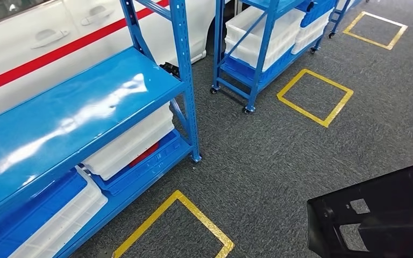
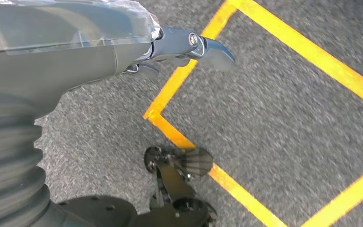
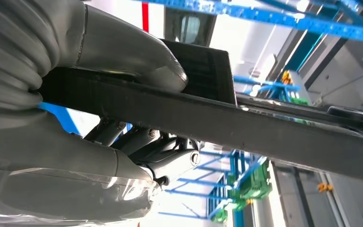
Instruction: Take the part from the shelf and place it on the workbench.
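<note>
- Shelves: three blue units in the head view. The near shelf [image 1: 75,113] stands at left; a wheeled shelf [image 1: 258,59] stands behind it.
- Bins: white bins [image 1: 132,142] and blue bins [image 1: 150,164] sit on the lower tiers of the two nearest shelves; the full count cannot be told.
- Floor marks: three yellow tape squares [image 1: 314,97] lie on the grey carpet [image 1: 279,161].
- Background: a white car [image 1: 59,37] with one red stripe stands behind the near shelf.
- Writing: none readable.
- Part [image 1: 379,217]: one black panel, at lower right in the head view, off the shelf, above the carpet.
- Right hand [image 3: 123,118]: clamped on the part [image 3: 227,123], thumb on one face, fingers [image 3: 170,153] under the other.
- Left hand [image 2: 184,47]: hangs over the carpet, holding nothing, fingers loosely apart.
</note>
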`<state>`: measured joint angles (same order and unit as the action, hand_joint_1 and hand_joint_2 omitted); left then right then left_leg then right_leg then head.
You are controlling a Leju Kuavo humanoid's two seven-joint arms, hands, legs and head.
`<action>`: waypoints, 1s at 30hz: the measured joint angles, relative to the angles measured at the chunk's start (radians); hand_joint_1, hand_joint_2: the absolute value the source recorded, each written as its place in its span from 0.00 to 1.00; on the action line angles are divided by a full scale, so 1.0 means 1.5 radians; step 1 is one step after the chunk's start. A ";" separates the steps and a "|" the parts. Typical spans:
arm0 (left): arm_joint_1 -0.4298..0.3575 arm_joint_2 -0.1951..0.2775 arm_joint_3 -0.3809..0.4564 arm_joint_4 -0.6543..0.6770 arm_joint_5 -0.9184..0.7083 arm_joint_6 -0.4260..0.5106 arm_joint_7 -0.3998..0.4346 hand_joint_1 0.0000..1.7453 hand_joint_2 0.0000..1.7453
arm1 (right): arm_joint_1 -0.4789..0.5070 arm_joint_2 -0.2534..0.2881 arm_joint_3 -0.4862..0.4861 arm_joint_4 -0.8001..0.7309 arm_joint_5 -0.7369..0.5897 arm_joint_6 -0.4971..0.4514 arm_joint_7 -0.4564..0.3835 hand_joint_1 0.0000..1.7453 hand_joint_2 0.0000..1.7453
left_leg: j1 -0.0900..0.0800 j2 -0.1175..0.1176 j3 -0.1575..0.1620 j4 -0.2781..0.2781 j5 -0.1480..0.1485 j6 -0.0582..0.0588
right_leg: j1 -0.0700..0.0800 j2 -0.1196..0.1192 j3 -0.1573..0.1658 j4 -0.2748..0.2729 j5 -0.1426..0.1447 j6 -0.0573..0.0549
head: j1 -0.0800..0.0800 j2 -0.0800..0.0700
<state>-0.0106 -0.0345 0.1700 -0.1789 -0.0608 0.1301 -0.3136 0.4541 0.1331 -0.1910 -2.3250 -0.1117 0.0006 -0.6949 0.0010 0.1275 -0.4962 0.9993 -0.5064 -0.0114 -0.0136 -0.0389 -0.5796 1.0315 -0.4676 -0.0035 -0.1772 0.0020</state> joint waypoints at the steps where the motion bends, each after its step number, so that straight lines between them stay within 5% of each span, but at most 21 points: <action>1: -0.001 0.000 -0.001 0.000 -0.003 -0.001 -0.001 0.00 1.00 | 0.001 0.001 -0.002 0.000 0.001 0.001 0.000 1.00 1.00 | 0.002 -0.006 0.001 0.004 -0.005 -0.003 | -0.001 0.007 0.000 -0.002 0.002 -0.004 | 0.000 0.000; 4: 0.000 -0.001 -0.005 0.000 -0.009 -0.002 -0.003 0.00 1.00 | 0.001 0.005 -0.007 -0.001 0.006 0.005 0.000 1.00 1.00 | 0.007 -0.058 -0.031 0.082 -0.058 -0.009 | -0.004 0.027 -0.003 -0.005 0.007 -0.014 | 0.000 0.000; 6: 0.003 -0.003 -0.008 0.000 -0.014 0.000 -0.003 0.00 1.00 | 0.000 0.008 -0.008 -0.001 0.009 0.005 0.000 1.00 1.00 | 0.008 -0.074 -0.068 0.164 -0.092 -0.010 | -0.002 0.044 -0.006 -0.004 0.009 -0.016 | 0.000 0.000; 7: 0.004 -0.005 -0.010 0.000 -0.016 0.001 -0.003 0.00 1.00 | -0.001 0.009 -0.009 -0.001 0.010 0.005 0.000 1.00 1.00 | 0.008 -0.077 -0.076 0.180 -0.091 -0.010 | 0.000 0.053 -0.007 -0.004 0.009 -0.017 | 0.000 0.000; 9: 0.005 -0.007 -0.014 0.000 -0.020 0.003 -0.003 0.00 1.00 | -0.001 0.012 -0.010 -0.001 0.012 0.005 0.000 1.00 1.00 | 0.008 -0.083 -0.061 0.139 -0.052 -0.006 | 0.001 0.072 -0.006 -0.003 0.010 -0.016 | 0.000 0.000; 11: 0.006 -0.009 -0.018 0.000 -0.020 0.004 -0.003 0.00 1.00 | -0.002 0.014 -0.010 -0.001 0.017 0.004 0.000 1.00 1.00 | 0.008 -0.114 -0.026 0.054 -0.009 0.001 | 0.001 0.090 -0.007 -0.001 0.012 -0.013 | 0.000 0.000; 13: 0.006 -0.011 -0.020 0.000 -0.022 0.003 -0.004 0.00 1.00 | -0.003 0.018 -0.011 -0.001 0.023 0.004 0.000 1.00 1.00 | 0.007 -0.141 -0.011 0.011 0.002 0.006 | -0.002 0.106 -0.013 0.000 0.015 -0.005 | 0.000 0.000; 14: 0.005 -0.012 -0.021 0.001 -0.023 0.003 -0.005 0.00 1.00 | -0.003 0.020 -0.011 -0.001 0.025 0.004 0.000 1.00 1.00 | 0.005 -0.142 -0.010 0.008 0.001 0.008 | -0.004 0.115 -0.016 0.000 0.018 0.001 | 0.000 0.000; 16: 0.003 -0.014 -0.022 0.001 -0.027 0.000 -0.007 0.00 1.00 | 0.000 0.024 -0.014 -0.001 0.027 0.004 0.000 1.00 1.00 | 0.005 -0.125 -0.007 -0.001 0.007 0.014 | -0.006 0.121 -0.021 0.000 0.021 0.010 | 0.000 0.000; 18: 0.003 -0.016 -0.022 0.001 -0.031 -0.001 -0.008 0.00 1.00 | -0.001 0.026 -0.018 -0.003 0.027 0.004 0.000 1.00 1.00 | 0.006 -0.104 -0.003 -0.011 0.014 0.024 | -0.002 0.087 -0.039 0.033 -0.001 0.014 | 0.000 0.000; 20: 0.004 -0.016 -0.022 0.001 -0.031 -0.002 -0.009 0.00 1.00 | -0.003 0.027 -0.020 -0.004 0.027 0.005 0.000 1.00 1.00 | 0.004 -0.082 -0.004 -0.014 0.016 0.029 | -0.002 0.045 -0.076 0.112 -0.045 0.015 | 0.000 0.000; 22: 0.004 -0.016 -0.023 0.001 -0.031 -0.003 -0.010 0.00 1.00 | -0.004 0.028 -0.021 -0.004 0.027 0.006 0.000 1.00 1.00 | 0.001 -0.061 -0.006 -0.013 0.015 0.029 | -0.004 0.033 -0.102 0.172 -0.067 0.018 | 0.000 0.000; 24: 0.003 -0.016 -0.023 0.001 -0.031 -0.005 -0.013 0.00 1.00 | -0.004 0.028 -0.025 -0.004 0.029 0.006 0.000 1.00 1.00 | 0.000 -0.042 -0.006 -0.012 0.014 0.027 | -0.005 0.024 -0.078 0.140 -0.045 0.018 | 0.000 0.000; 27: 0.001 -0.017 -0.027 0.001 -0.032 -0.008 -0.015 0.00 1.00 | -0.005 0.029 -0.028 -0.005 0.035 0.006 0.000 1.00 1.00 | -0.003 -0.021 -0.004 -0.007 0.007 0.018 | -0.001 -0.012 -0.001 0.014 -0.004 0.012 | 0.000 0.000; 30: -0.003 -0.017 -0.029 0.001 -0.032 -0.009 -0.013 0.00 1.00 | -0.004 0.034 -0.029 -0.007 0.039 0.006 0.000 1.00 1.00 | -0.005 -0.004 0.001 -0.006 0.004 0.008 | 0.005 -0.006 0.006 -0.007 -0.001 0.001 | 0.000 0.000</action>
<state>-0.0146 -0.0596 0.1259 -0.1781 -0.1089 0.1173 -0.3338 0.4485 0.1844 -0.2342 -2.3350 -0.0528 0.0096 -0.6951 -0.0057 0.1221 -0.4942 0.9907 -0.5003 0.0007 -0.0064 -0.0486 -0.5709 1.0206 -0.4697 -0.0024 -0.1769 0.0022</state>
